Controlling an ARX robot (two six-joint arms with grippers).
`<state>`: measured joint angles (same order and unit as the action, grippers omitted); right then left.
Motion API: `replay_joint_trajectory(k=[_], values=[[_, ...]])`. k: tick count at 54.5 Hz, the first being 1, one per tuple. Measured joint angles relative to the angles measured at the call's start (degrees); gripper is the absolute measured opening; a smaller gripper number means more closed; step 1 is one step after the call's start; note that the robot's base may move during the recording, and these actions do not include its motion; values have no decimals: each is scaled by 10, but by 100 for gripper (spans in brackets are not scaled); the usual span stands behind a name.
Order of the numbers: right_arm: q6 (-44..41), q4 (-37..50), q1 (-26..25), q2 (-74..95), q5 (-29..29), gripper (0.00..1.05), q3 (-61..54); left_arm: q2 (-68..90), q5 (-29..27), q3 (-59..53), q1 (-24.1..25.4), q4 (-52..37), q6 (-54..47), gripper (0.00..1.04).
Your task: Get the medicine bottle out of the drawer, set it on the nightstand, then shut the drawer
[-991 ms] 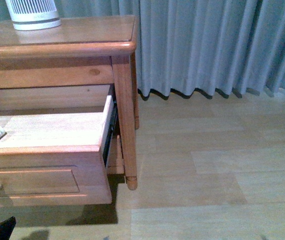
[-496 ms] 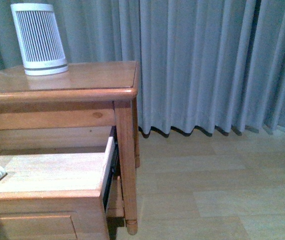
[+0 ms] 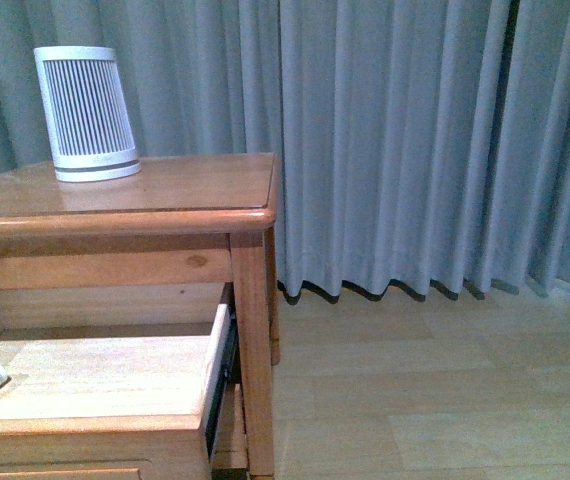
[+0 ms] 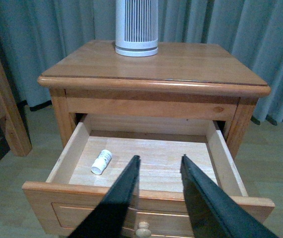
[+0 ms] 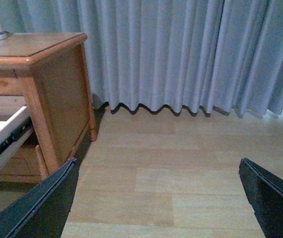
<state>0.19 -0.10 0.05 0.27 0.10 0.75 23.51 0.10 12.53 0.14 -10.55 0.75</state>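
Now, jaws apart above the open drawer (image 4: 66,157), the left gripper (image 4: 160,158) must slide across to the medicine bottle (image 4: 102,162), lying sideways on the drawer floor, and straddle it squarely before closing.

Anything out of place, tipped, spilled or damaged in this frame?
Only mildly: the small white plastic medicine bottle lies on its side in the open honey-brown wooden drawer. Nothing looks spilled or damaged; the white slatted cylinder stands upright on the nightstand.
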Motion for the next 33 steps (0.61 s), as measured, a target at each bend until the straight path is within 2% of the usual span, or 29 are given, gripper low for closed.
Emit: replay_joint_trajectory(k=[6, 33], values=[[0, 0, 0, 0, 1, 98, 0, -22, 0, -24, -1, -4, 0, 2], [0, 0, 0, 0, -1, 98, 0, -102, -1, -87, -1, 10, -2, 3]])
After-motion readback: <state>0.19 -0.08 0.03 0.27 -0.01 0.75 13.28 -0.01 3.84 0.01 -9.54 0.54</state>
